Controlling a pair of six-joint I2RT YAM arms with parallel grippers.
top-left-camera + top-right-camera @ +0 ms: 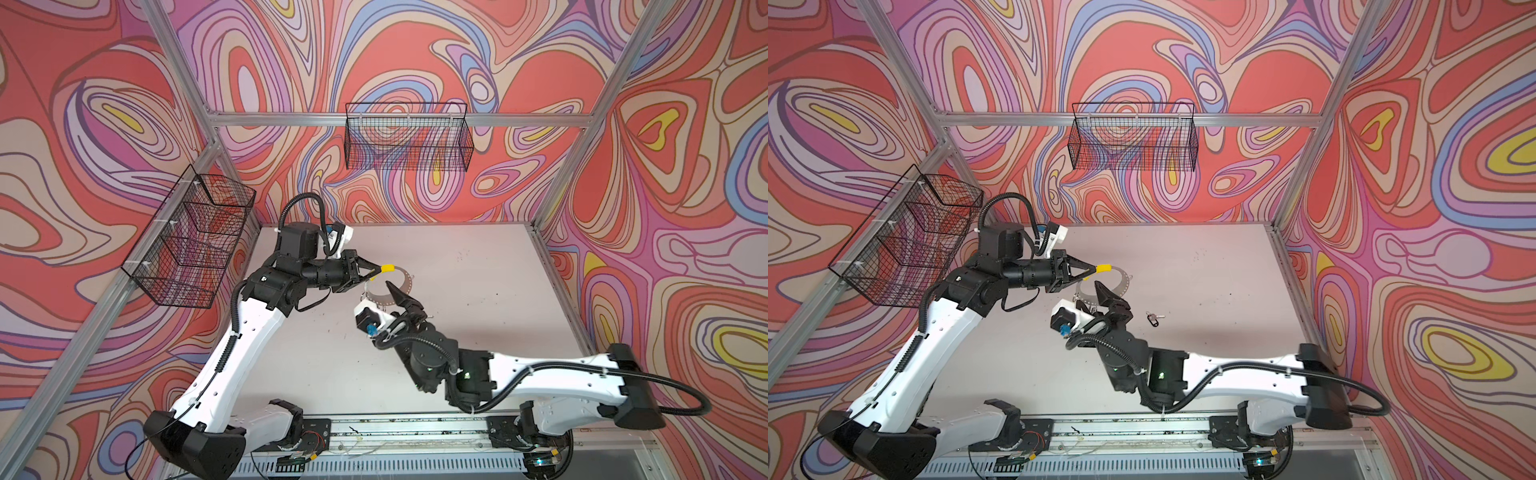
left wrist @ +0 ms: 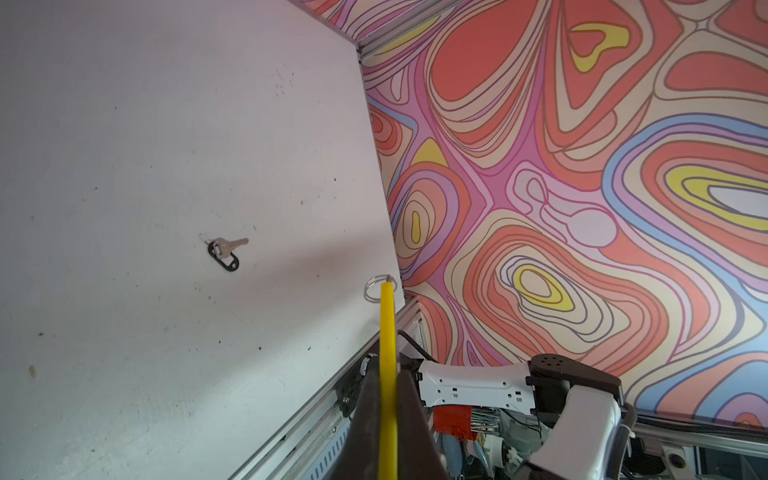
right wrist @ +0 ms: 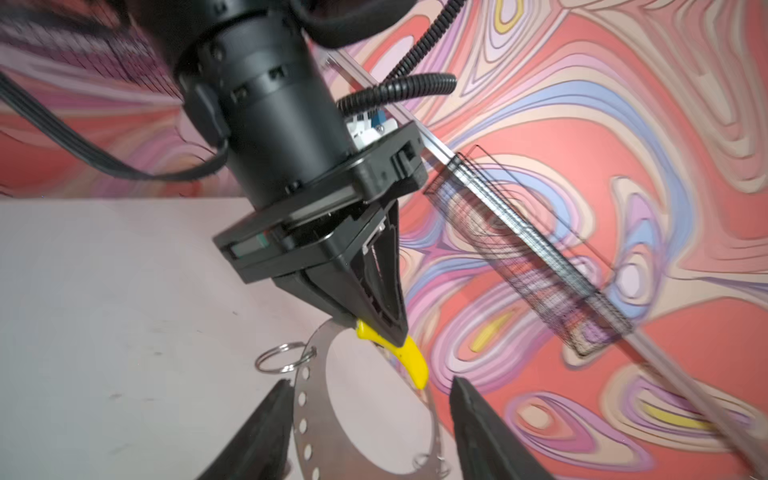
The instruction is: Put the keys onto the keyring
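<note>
In both top views we see the left tool clamped on the yellow sleeve of the keyring over the bench, while the black-tagged key lies apart on it. The left wrist view confirms that pinch, so we should hold the ring steady. The right wrist view shows the right tool open astride the ring, gripping nothing; we judge it should clear the ring and fetch that key.

One keyring, one black-tagged key, two wire baskets.
</note>
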